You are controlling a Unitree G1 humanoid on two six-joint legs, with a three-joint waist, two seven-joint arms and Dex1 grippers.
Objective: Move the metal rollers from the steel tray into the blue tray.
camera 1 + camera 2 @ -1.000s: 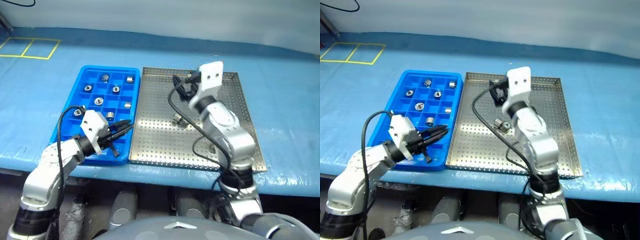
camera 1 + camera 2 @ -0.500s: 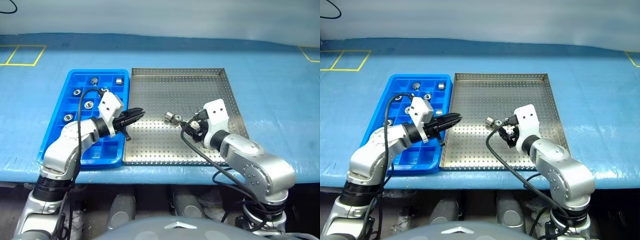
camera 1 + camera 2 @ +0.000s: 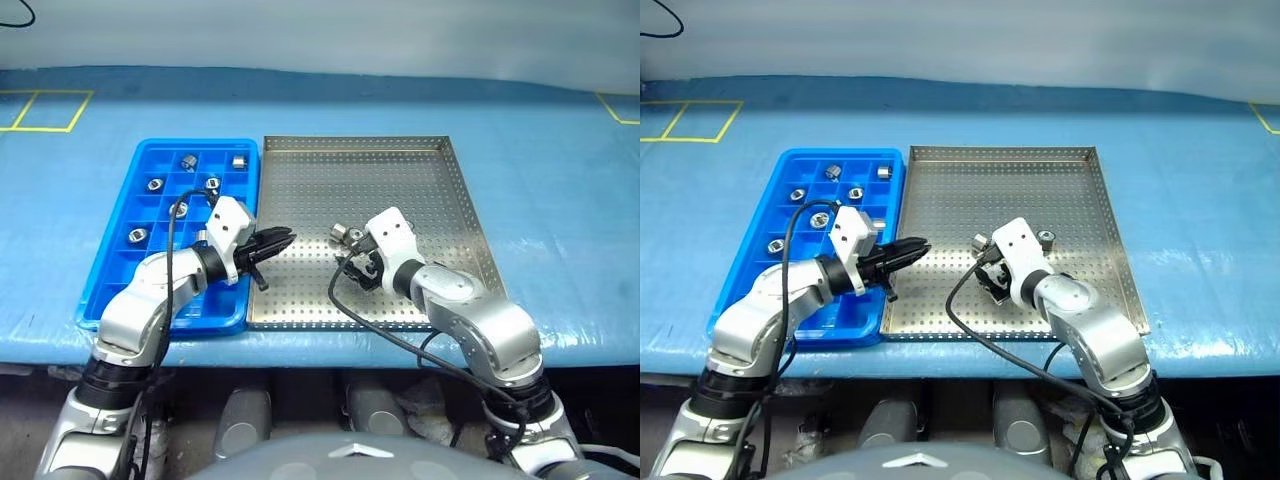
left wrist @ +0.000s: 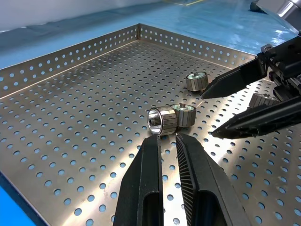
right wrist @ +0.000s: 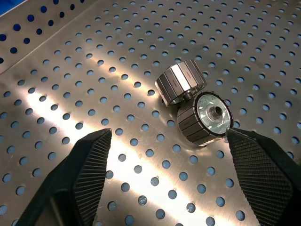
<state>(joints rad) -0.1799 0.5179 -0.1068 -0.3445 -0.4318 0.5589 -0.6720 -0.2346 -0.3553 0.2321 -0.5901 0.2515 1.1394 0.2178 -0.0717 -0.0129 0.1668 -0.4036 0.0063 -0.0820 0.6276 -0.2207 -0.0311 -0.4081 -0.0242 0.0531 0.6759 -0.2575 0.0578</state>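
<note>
Two rollers (image 5: 193,101) are lying touching at mid-frame on the steel tray (image 3: 400,170); a third (image 3: 1046,237) sits nearby. Small, rigid and smooth, they likely roll and slip, so pinching the ribbed sides seems best. The right hand (image 5: 167,174) is spreading wide, empty, fingers flanking the pair. The left hand (image 4: 169,150) is staying closed, empty, just short of them.

No text, label, brand or number can be read on anything here. The one marking is a set of yellow lines (image 3: 45,110) on the blue table surface, forming plain boxes without lettering.
</note>
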